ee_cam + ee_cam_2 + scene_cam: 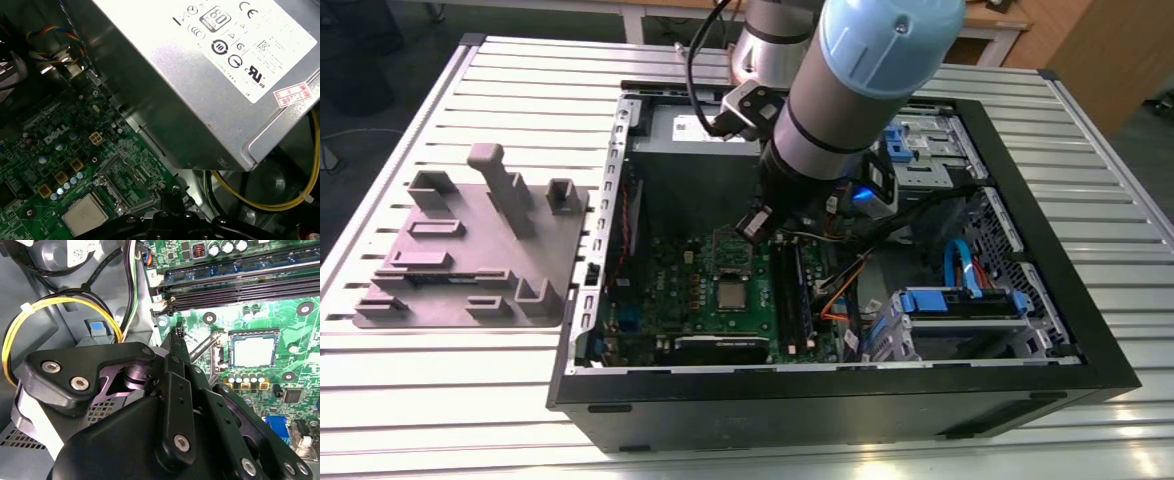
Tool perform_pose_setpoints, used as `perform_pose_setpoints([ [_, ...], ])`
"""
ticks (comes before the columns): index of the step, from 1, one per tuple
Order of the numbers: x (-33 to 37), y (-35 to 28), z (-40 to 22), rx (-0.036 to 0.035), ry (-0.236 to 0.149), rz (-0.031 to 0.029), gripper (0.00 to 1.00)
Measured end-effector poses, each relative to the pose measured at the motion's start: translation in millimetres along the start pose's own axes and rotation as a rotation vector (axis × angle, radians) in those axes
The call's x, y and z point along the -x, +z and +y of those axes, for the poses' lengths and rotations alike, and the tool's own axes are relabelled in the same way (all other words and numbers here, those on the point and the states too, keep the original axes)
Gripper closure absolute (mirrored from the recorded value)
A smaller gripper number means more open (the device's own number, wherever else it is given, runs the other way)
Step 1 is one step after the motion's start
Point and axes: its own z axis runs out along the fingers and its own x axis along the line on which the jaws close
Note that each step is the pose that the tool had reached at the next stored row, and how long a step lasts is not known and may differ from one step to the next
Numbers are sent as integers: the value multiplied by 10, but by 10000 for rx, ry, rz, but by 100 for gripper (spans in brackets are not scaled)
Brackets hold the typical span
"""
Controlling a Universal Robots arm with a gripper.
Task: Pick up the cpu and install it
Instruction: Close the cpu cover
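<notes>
The cpu (252, 351) already lies in its socket near the middle of the motherboard (670, 282), so the placing step looks done. The socket's metal frame (122, 182) stands flipped open beside it, not yet clamped down. The gripper (176, 339) hangs over the motherboard just beside the socket, fingers together, holding nothing.

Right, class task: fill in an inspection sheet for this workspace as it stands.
Surface: slatted metal table, open computer case on it.
Job's things: cpu lying in the motherboard socket, retention frame standing open beside it.
Clutter: grey fixture tray beside the case.
Grippers: claw above the motherboard, beside the socket, apart from the cpu.
Cables: yellow wires with a white tie; orange cable inside the case.
Surroundings: wooden furniture beyond the table.
</notes>
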Motion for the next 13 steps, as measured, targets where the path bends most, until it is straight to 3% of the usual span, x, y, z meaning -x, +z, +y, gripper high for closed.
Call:
perform_pose_setpoints([
  [13,7,-96,27,-11,0,12,89],
])
